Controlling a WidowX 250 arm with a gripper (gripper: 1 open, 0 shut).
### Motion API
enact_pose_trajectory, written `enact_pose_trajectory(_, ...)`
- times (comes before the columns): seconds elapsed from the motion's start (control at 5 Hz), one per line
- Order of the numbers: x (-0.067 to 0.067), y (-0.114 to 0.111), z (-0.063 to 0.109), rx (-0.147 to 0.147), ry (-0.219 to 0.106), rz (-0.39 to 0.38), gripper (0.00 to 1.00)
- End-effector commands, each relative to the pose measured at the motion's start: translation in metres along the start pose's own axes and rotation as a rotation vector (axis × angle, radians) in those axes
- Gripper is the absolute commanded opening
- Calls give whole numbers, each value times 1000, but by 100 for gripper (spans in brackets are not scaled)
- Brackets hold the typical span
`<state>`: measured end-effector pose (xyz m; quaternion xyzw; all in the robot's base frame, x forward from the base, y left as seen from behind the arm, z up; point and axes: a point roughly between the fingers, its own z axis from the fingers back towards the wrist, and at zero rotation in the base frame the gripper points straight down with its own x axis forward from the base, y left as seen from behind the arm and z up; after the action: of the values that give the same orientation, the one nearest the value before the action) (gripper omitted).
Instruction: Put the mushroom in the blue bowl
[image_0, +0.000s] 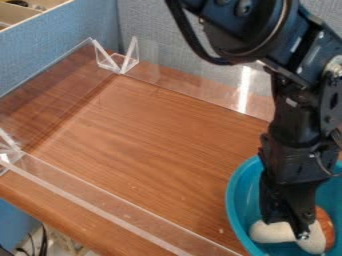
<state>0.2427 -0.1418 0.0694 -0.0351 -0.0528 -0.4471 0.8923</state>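
The blue bowl (243, 198) sits at the table's near right corner, partly cut off by the frame edge. My gripper (297, 226) points straight down into it, its black fingers letting go of the mushroom (273, 232). The mushroom lies on its side low inside the bowl, with the cream stem sticking out to the left of the fingers and the reddish-brown cap (325, 222) showing on the right. Whether it rests on the bowl's floor I cannot tell.
The wooden table (147, 140) is ringed by a low clear acrylic wall (94, 195), with clear brackets (118, 57) at the far corner. A blue partition (60, 55) and a cardboard box (40, 15) stand behind on the left.
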Motion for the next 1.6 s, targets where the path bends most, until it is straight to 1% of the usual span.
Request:
enact_pose_trajectory(0.0, 4, 7, 20, 36, -68, 8, 0)
enact_pose_trajectory(0.2, 2, 8, 19, 37, -66, 13, 100)
enact_pose_trajectory(0.6, 0, 10, 21, 41, -70, 27, 100)
enact_pose_trajectory(1.4, 4, 11, 18, 39, -86, 41, 100)
